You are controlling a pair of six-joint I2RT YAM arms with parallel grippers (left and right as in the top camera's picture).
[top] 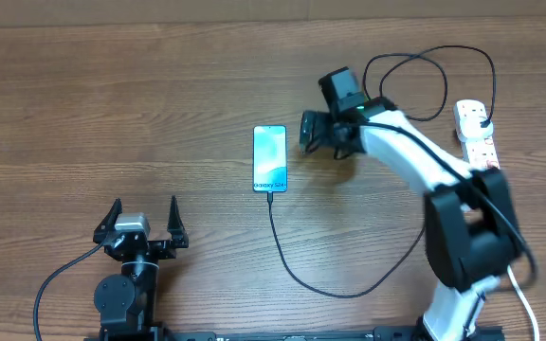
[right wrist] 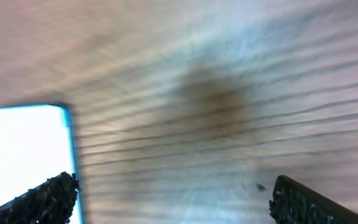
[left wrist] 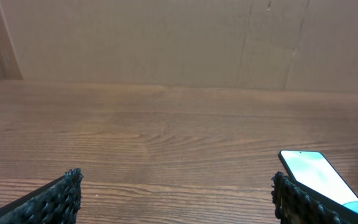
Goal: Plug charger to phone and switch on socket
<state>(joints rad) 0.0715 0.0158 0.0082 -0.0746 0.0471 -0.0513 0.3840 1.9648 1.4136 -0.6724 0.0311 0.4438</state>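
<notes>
The phone [top: 269, 157] lies flat mid-table with its teal screen lit. The thin black charger [top: 297, 273] meets the phone's bottom edge, loops toward the front, passes behind the right arm and ends in a black plug [top: 482, 121] on the white socket [top: 475, 140] at the far right. My right gripper [top: 322, 140] hovers open just right of the phone's top. In the blurred right wrist view the right gripper [right wrist: 173, 199] is empty, with the phone [right wrist: 23, 155] beside the left finger. My left gripper [top: 143, 210] rests open at the front left. The left gripper [left wrist: 176, 199] holds nothing, and the phone [left wrist: 322, 177] shows at the right.
The wooden table [top: 112, 104] is backed by a cardboard wall [left wrist: 166, 37]. The charger makes a loose loop [top: 425, 66] behind the right arm [top: 463, 227], near the socket.
</notes>
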